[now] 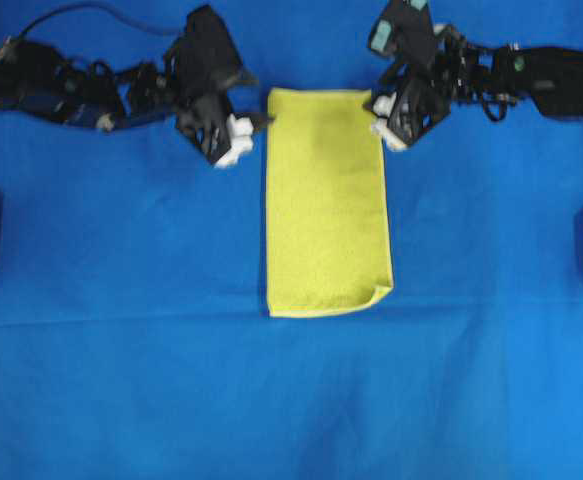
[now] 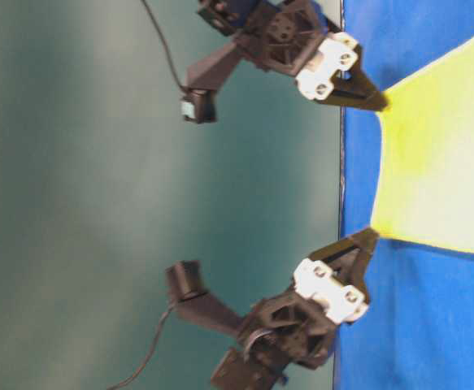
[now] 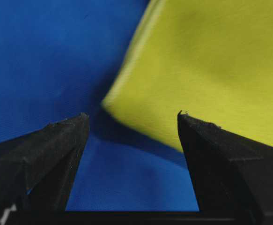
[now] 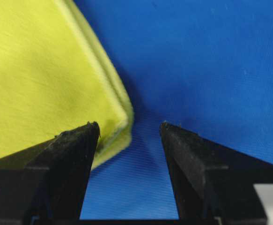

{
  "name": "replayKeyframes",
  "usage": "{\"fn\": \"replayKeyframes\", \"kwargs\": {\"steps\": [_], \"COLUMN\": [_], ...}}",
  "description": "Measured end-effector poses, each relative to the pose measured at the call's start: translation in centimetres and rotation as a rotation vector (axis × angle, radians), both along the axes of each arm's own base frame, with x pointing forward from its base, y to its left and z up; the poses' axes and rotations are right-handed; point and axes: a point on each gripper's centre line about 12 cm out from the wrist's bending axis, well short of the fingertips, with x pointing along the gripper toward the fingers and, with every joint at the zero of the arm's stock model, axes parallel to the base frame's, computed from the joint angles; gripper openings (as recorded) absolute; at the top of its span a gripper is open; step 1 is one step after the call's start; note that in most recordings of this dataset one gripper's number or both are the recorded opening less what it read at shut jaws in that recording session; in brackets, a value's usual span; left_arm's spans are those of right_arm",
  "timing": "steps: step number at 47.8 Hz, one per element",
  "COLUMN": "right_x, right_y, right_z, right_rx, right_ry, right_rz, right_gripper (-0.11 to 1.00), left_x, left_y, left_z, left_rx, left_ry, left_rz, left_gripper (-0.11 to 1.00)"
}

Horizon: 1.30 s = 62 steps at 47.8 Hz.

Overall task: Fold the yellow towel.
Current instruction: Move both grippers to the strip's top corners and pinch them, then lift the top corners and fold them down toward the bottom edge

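Yellow towel [image 1: 326,200] lies flat mid-worktop [image 1: 121,380] on the blue cover, already a narrow doubled strip running far to near; the near right corner is curled up a bit. Left pincer [image 1: 256,128] sits at the far left corner, right pincer [image 1: 374,108] at the far right corner, both spread wide and holding nothing. Left wrist view: corner lies just ahead of the gap and toward the right finger [image 3: 220,159], not yet between the tips. Right wrist view: layered edge sits against the left finger [image 4: 66,164], gap mostly over bare blue cover. My read: the next step is pinching both far corners and carrying them to the near edge for the second fold. Risks: both corners sit off-centre in the gaps, so closing now could catch only the top layer or miss outright, and the fold would peel open on lift. Tips going too low could snag the blue cover along with the towel and drag it. Uneven grip between the two sides would skew the fold. The curled near corner will likely give a misaligned edge unless the landing flattens it.
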Motion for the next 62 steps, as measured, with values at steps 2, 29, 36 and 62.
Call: {"fn": "replayKeyframes", "kwargs": {"steps": [2,29,36,62], "right_x": [-0.1,0.0,0.1,0.5], "right_y": [-0.3,-0.2,-0.2,-0.1], "right_z": [-0.3,-1.0,-1.1,-0.5], "right_rx": [0.005,0.012,0.011,0.001], "right_ry": [0.006,0.018,0.018,-0.029], "right_rz": [-0.009,-0.005,0.0,0.01], "right_gripper": [0.59,0.07,0.03,0.03], "left_x": [0.1,1.3,1.3,1.3], "left_y": [0.4,1.6,1.5,2.1], "left_z": [-0.5,-2.7,-2.7,-1.8], "left_rx": [-0.007,-0.011,0.012,0.033], "left_ry": [0.009,0.064,0.081,0.087], "left_rz": [0.009,0.014,-0.008,-0.01], "left_gripper": [0.73,0.2,0.02,0.02]}}
